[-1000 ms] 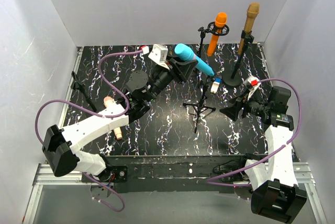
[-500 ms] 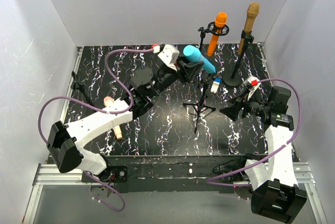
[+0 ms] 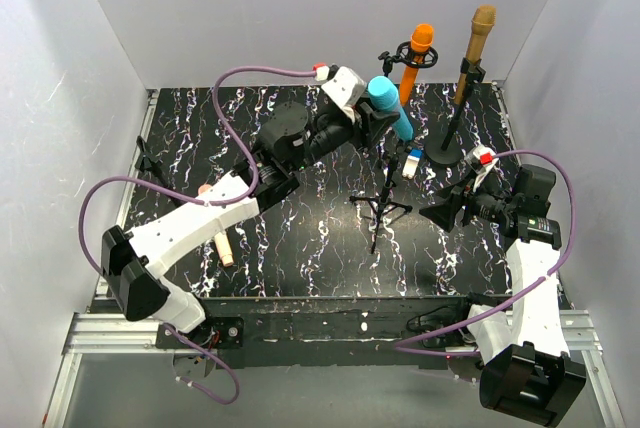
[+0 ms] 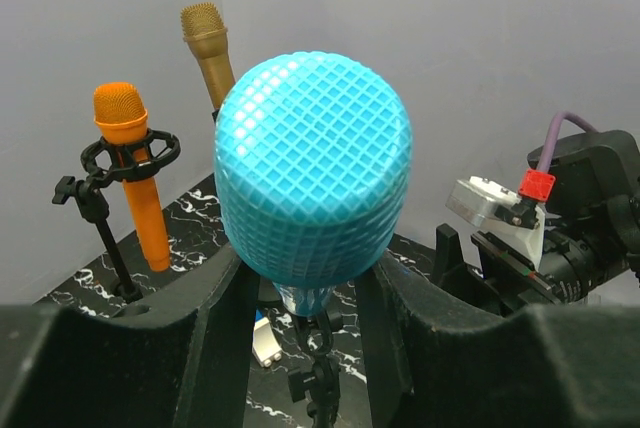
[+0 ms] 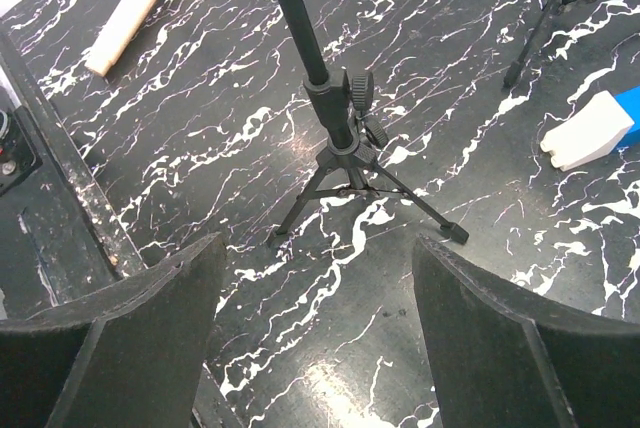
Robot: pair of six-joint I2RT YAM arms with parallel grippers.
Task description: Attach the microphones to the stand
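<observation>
My left gripper (image 3: 372, 120) is shut on the light blue microphone (image 3: 389, 108), held tilted over the top of the black tripod stand (image 3: 383, 203); its round head fills the left wrist view (image 4: 312, 183) between my fingers. The orange microphone (image 3: 414, 63) sits in a clip stand at the back, also in the left wrist view (image 4: 135, 173). The gold-bronze microphone (image 3: 475, 48) stands on a round-base stand, also in the left wrist view (image 4: 209, 43). The pale pink-beige microphone (image 3: 222, 246) lies on the table at the left, partly under my left arm. My right gripper (image 3: 443, 211) is open and empty, facing the tripod (image 5: 335, 128).
A small blue-and-white block (image 3: 412, 164) lies by the tripod, also in the right wrist view (image 5: 595, 128). Another black stand (image 3: 152, 163) stands at the far left. White walls enclose the black marbled table (image 3: 300, 248) on three sides.
My left gripper has carried the blue microphone to the right and further back, turning it more upright above the tripod stand. The right arm has not moved.
</observation>
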